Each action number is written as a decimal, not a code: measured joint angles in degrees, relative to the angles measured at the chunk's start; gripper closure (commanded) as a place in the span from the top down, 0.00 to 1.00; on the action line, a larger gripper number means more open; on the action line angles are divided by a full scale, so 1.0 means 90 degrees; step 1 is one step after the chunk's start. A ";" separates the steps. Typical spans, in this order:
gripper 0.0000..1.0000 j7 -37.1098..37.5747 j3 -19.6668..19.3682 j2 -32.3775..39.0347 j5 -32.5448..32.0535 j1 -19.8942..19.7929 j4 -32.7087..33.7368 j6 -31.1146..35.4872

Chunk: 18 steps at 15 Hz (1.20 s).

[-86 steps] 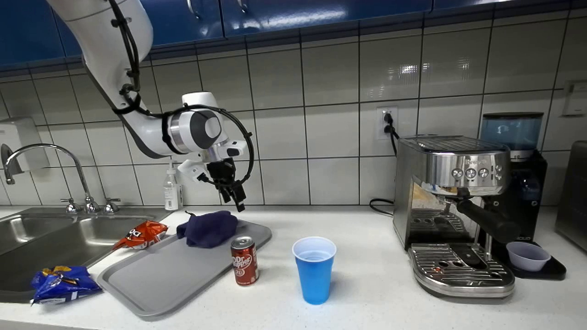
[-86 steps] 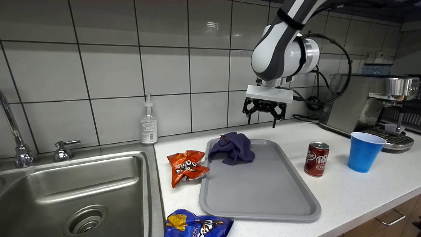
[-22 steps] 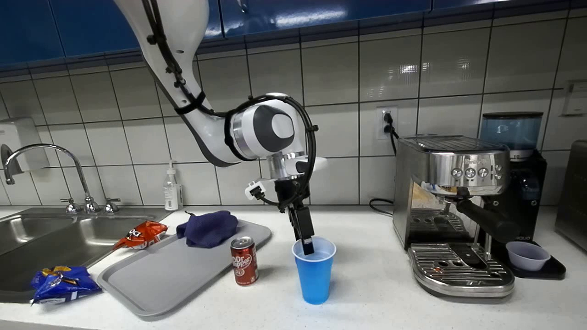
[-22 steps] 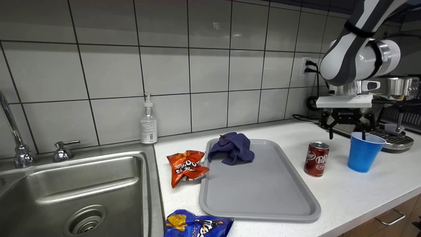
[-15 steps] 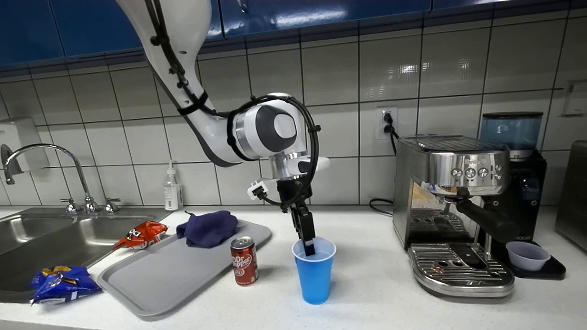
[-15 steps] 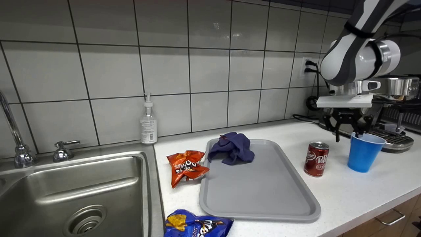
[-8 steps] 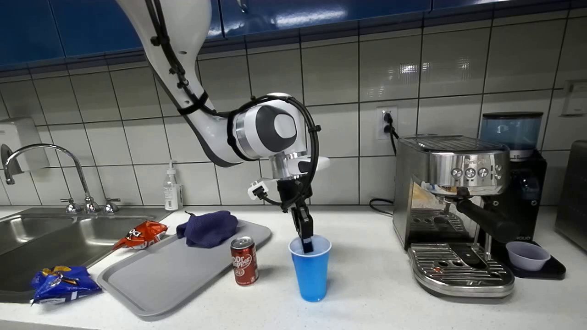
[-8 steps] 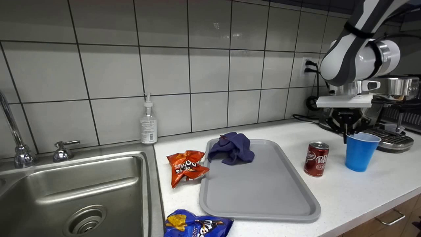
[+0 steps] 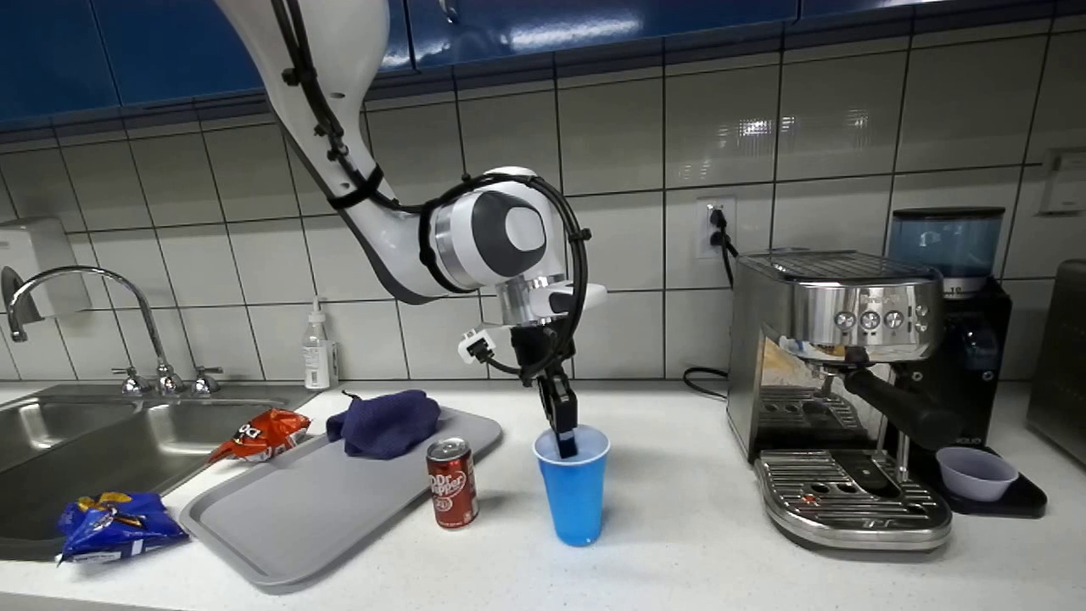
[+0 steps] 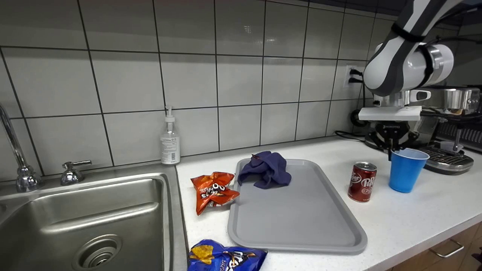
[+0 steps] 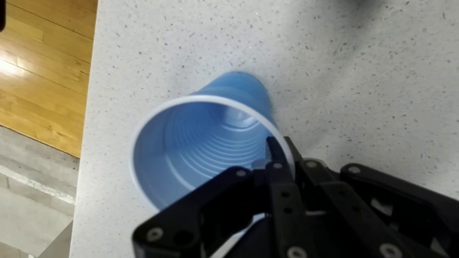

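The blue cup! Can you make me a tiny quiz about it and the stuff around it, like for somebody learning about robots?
1. Pick one: what is the gripper pinching?
A) the bottle
B) the cup
C) the faucet

2. True or false: the towel lies on the tray.

3. Which is closer to the tray, the can or the cup?

Key: 1. B. 2. True. 3. The can.
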 measured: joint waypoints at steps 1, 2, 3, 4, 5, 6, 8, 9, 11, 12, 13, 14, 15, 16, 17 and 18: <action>0.01 0.0000 0.0048 -0.0005 0.0000 0.0008 0.0032 0.0024; 0.01 -0.0001 0.0108 -0.0014 0.0001 0.0018 0.0068 0.0050; 0.01 -0.0004 0.0177 -0.0026 0.0009 0.0032 0.0107 0.0063; 0.01 -0.0026 0.0267 -0.0044 0.0048 0.0039 0.0143 0.0067; 0.01 -0.0057 0.0362 -0.0070 0.0097 0.0044 0.0175 0.0073; 0.01 -0.0094 0.0456 -0.0101 0.0144 0.0051 0.0208 0.0082; 0.01 -0.0164 0.0626 -0.0169 0.0222 0.0061 0.0270 0.0117; 0.01 -0.0207 0.0700 -0.0193 0.0270 0.0063 0.0303 0.0139; 0.01 -0.0311 0.0834 -0.0240 0.0374 0.0069 0.0368 0.0202; 0.01 -0.0384 0.0899 -0.0264 0.0448 0.0072 0.0402 0.0223; 0.01 -0.0461 0.0966 -0.0285 0.0535 0.0075 0.0432 0.0238; 0.01 -0.0541 0.1038 -0.0304 0.0623 0.0080 0.0459 0.0250; 0.01 -0.0619 0.1111 -0.0321 0.0707 0.0091 0.0484 0.0257; 0.01 -0.0687 0.1177 -0.0328 0.0786 0.0106 0.0509 0.0260; 0.01 -0.0742 0.1237 -0.0329 0.0854 0.0128 0.0537 0.0261; 0.01 -0.0789 0.1296 -0.0329 0.0905 0.0153 0.0563 0.0261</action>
